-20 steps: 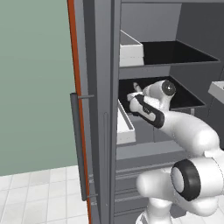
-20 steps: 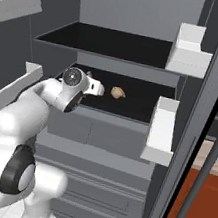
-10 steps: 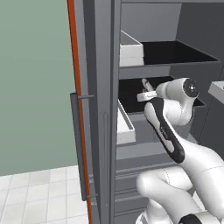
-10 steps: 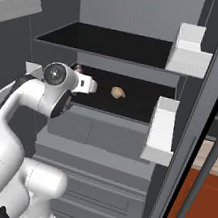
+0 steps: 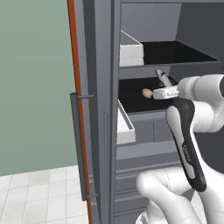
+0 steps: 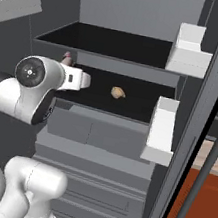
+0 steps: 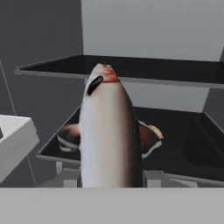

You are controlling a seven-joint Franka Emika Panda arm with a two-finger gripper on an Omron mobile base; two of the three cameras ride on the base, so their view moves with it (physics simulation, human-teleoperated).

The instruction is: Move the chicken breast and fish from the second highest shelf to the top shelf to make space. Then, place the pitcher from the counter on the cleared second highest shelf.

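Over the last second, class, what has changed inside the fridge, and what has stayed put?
The arm has pulled back out of the second highest shelf and lifted, carrying the fish in the gripper; the fish now stands nose-up in front of the top shelf. The chicken breast has stayed where it lay on the second highest shelf, and the top shelf remains bare.

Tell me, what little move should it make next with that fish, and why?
Probably lift a bit higher. The gripper holds the fish upright in front of the fridge, roughly level with the top shelf's front edge, while the chicken breast lies on the second highest shelf. The fish likely needs to clear that edge before going in.
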